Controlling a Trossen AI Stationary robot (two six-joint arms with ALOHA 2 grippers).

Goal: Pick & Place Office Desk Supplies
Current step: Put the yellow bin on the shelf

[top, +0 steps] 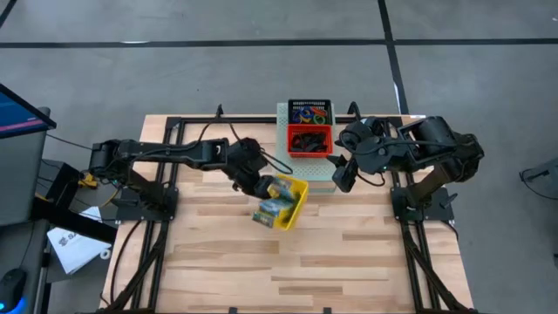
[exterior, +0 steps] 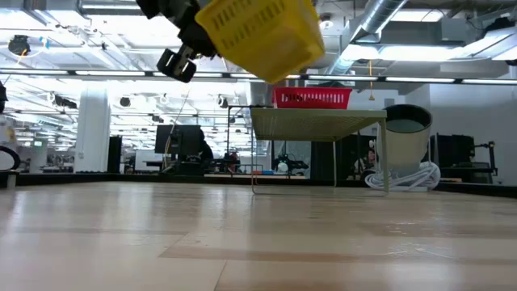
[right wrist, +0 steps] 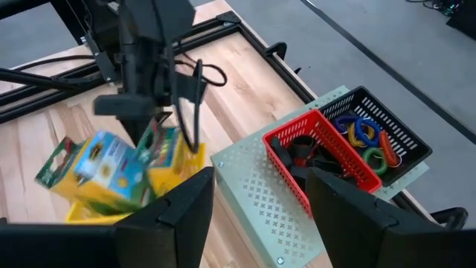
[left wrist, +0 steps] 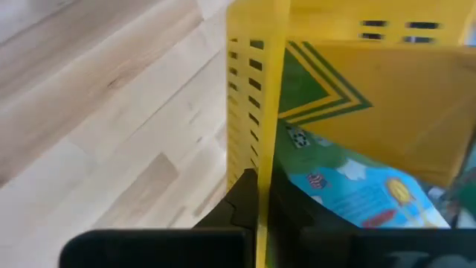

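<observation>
A yellow slotted basket (top: pixel 295 199) hangs tipped above the table's middle, with my left gripper (top: pixel 257 185) shut on it. Green-blue packets (left wrist: pixel 364 193) and a yellow-orange box (left wrist: pixel 387 97) lie inside it, and in the high view the packets (top: pixel 270 209) crowd its low open side. My right gripper (right wrist: pixel 260 223) stands open and holds nothing, above the right edge of the pale green perforated box (top: pixel 321 179). On that box sit a red basket (top: pixel 309 139) of black binder clips and a black basket (top: pixel 311 112) of coloured loops. My left gripper (left wrist: pixel 262 195) pinches the yellow basket's slotted side wall (left wrist: pixel 260 149), one finger (left wrist: pixel 242 201) outside it and the other inside. The fingers come slanting down from the table's left side. The basket (exterior: pixel 258 32) is lifted well clear of the table and tilted.
The pale green box stands at the table's far middle. Black frame rails (top: pixel 153 253) run along the left and right sides. Bare wood (top: pixel 288 270) fills the near half. In the low view a round container (exterior: pixel 406 133) shows beyond the box.
</observation>
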